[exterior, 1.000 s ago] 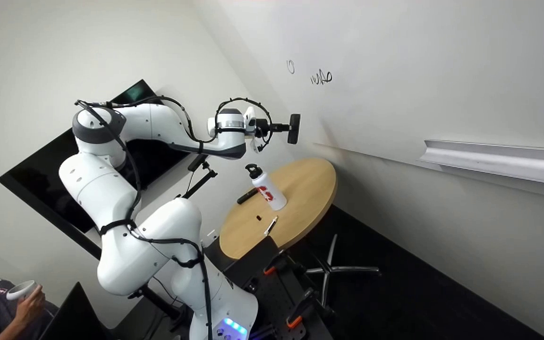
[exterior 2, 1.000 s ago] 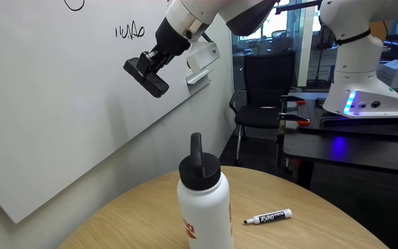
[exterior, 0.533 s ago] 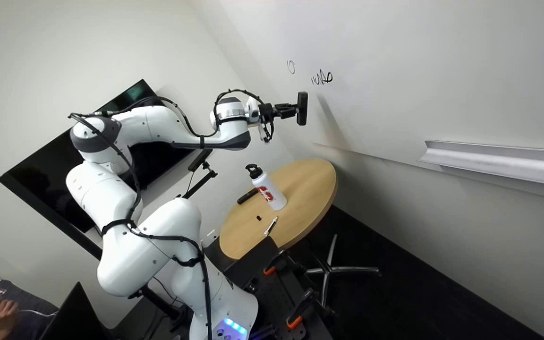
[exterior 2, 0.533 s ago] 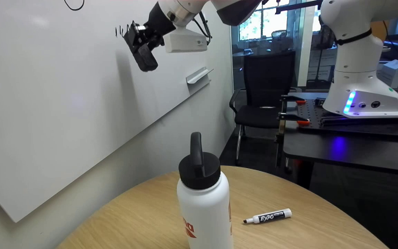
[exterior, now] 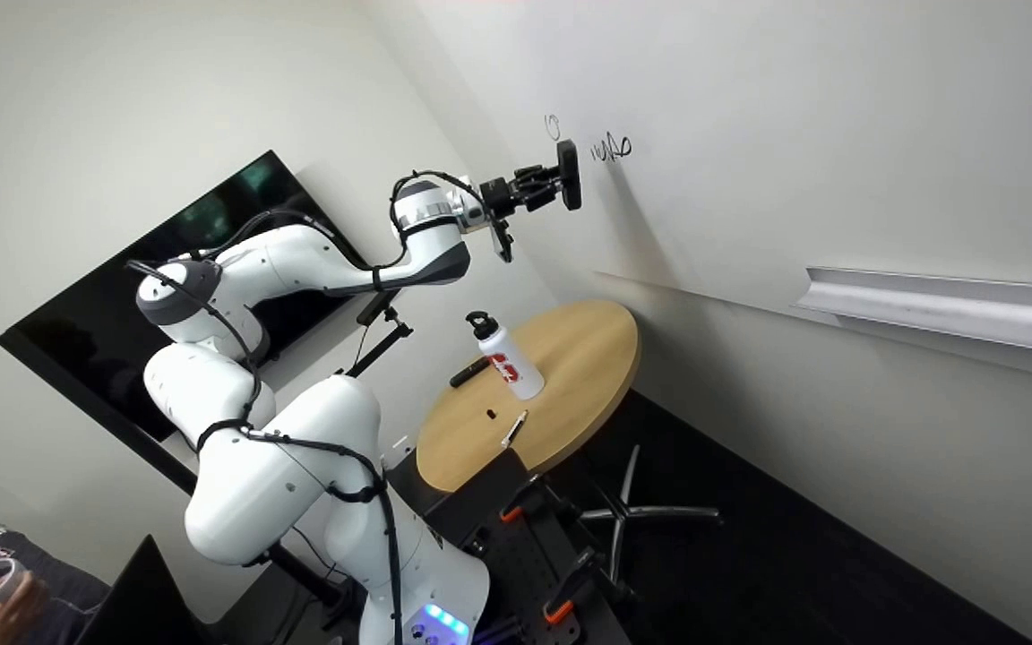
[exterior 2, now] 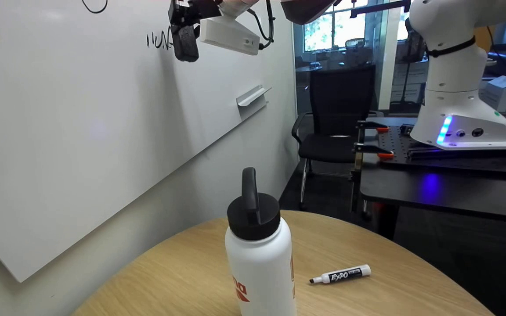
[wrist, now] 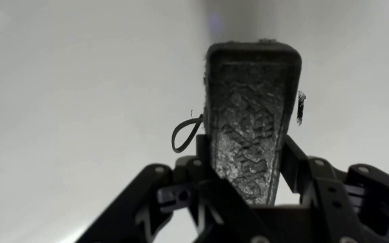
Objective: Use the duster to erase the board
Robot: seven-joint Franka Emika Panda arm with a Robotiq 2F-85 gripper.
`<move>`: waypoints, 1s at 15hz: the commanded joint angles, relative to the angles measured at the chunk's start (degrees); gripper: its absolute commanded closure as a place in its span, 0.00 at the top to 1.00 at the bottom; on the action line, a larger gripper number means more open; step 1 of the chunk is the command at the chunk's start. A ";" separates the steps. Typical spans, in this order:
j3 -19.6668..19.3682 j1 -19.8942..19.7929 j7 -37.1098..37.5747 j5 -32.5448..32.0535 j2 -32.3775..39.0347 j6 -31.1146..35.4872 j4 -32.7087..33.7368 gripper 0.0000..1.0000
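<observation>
My gripper (exterior: 554,182) is shut on the duster (exterior: 569,175), a dark blocky eraser. In the wrist view the duster (wrist: 248,111) stands lengthwise between the two fingers (wrist: 245,153). The board (exterior: 794,161) is the large white surface with dark writing (exterior: 612,146) and a small loop mark (exterior: 552,126). The duster (exterior 2: 186,44) is held close in front of the board (exterior 2: 81,123), just beside the writing and covering its end in an exterior view. It looks slightly apart from the board. In the wrist view a loop (wrist: 186,135) and a dark stroke (wrist: 301,108) show either side of it.
A round wooden table (exterior 2: 182,267) stands below, with a white bottle (exterior 2: 259,267) and an Expo marker (exterior 2: 341,275) on it. A metal tray (exterior: 946,305) juts from the board's lower edge. A black screen (exterior: 184,287) is behind the arm. A person (exterior: 14,573) sits at the lower left.
The arm has raised the duster from below the writing to about its height, and its shadow on the board has moved along. The gripper has tilted. The person's hand has moved.
</observation>
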 commanded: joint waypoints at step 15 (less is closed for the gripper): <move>2.31 -4.45 -32.52 33.01 9.54 19.08 -2.61 0.52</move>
